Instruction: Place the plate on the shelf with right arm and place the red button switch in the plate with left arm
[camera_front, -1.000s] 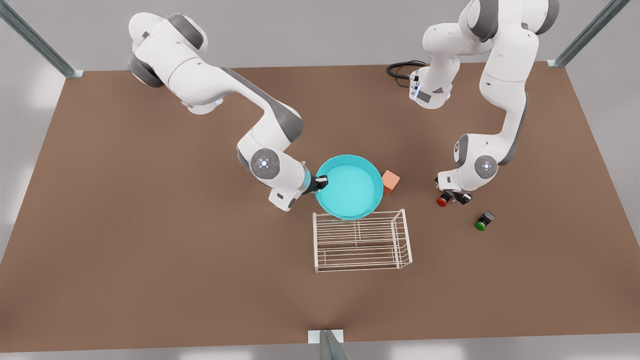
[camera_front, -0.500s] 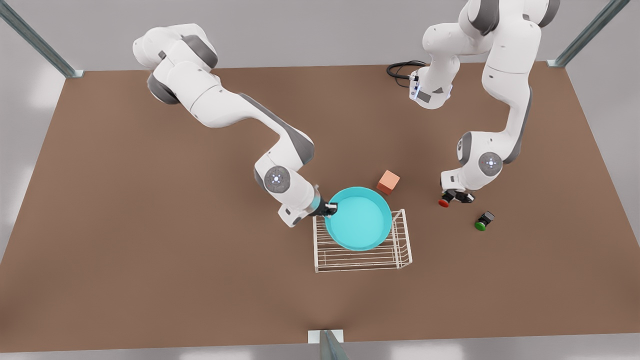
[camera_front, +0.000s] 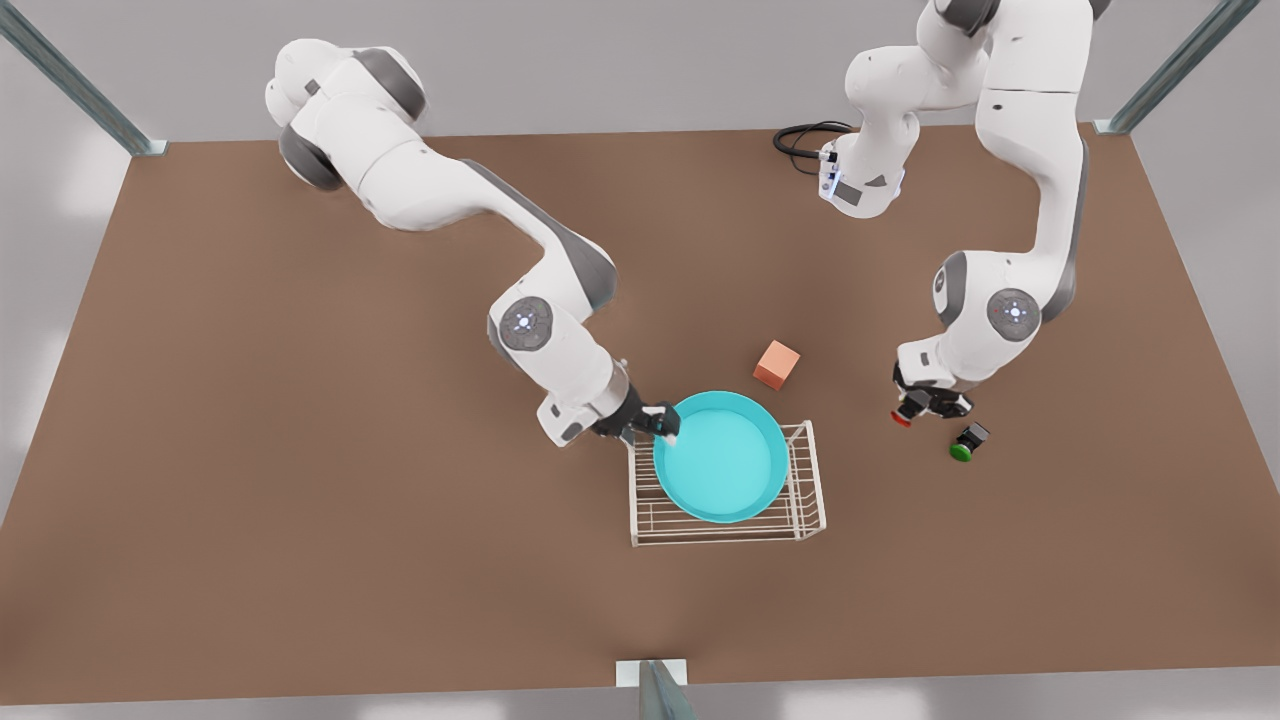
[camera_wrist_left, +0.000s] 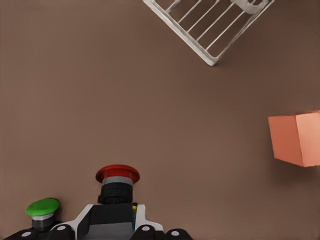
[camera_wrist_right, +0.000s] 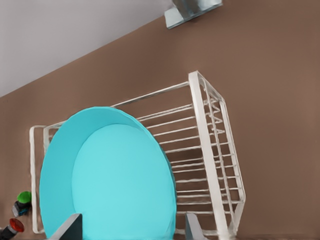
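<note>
The right gripper (camera_front: 662, 424) is open beside the plate's (camera_front: 722, 460) rim at the plate's ten o'clock edge in the front view, with the turquoise dish sitting over the shelf (camera_front: 812, 490). The left gripper (camera_front: 928, 405) is clamping the black body of the red button switch (camera_front: 901, 419), seemingly lifted just off the table (camera_front: 300, 480). The green button (camera_front: 962, 450) is lying at its four o'clock, and the orange cube (camera_front: 776, 364) is resting at the plate's one o'clock.

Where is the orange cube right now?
In the front view the orange cube sits on the table, just behind the shelf, apart from the plate.
</note>
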